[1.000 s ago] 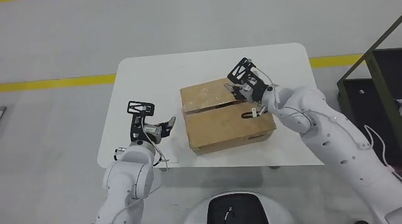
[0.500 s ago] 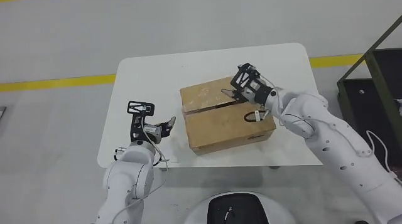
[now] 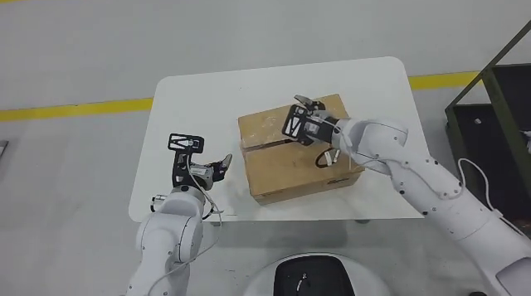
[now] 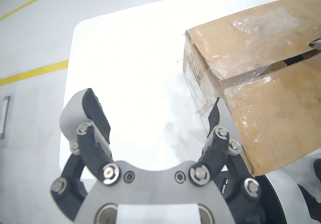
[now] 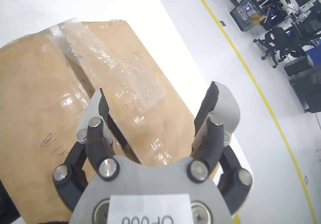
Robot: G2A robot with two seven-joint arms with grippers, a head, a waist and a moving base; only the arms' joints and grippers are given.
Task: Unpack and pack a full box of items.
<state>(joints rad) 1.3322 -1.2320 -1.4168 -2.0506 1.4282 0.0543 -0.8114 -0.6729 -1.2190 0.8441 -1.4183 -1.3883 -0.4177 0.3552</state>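
My left pincer [image 4: 153,112] hangs wide open and empty over the near left part of the surface [image 3: 191,105], just beside the box [image 3: 282,167]. The box sits right of the middle, flaps down, seam slightly parted. I judge the cardboard stiff, the flaps bendy and the tape patches [image 5: 120,64] slick, so a flap's free edge is the best hold. My right pincer [image 5: 156,99] spreads open across the far flap [image 3: 265,126], one finger seemingly in the seam, gripping nothing. The contents are hidden.

Bright, even light blows out the white table [image 4: 120,59] and glints off clear tape [image 4: 250,24] on the box [image 4: 270,114].
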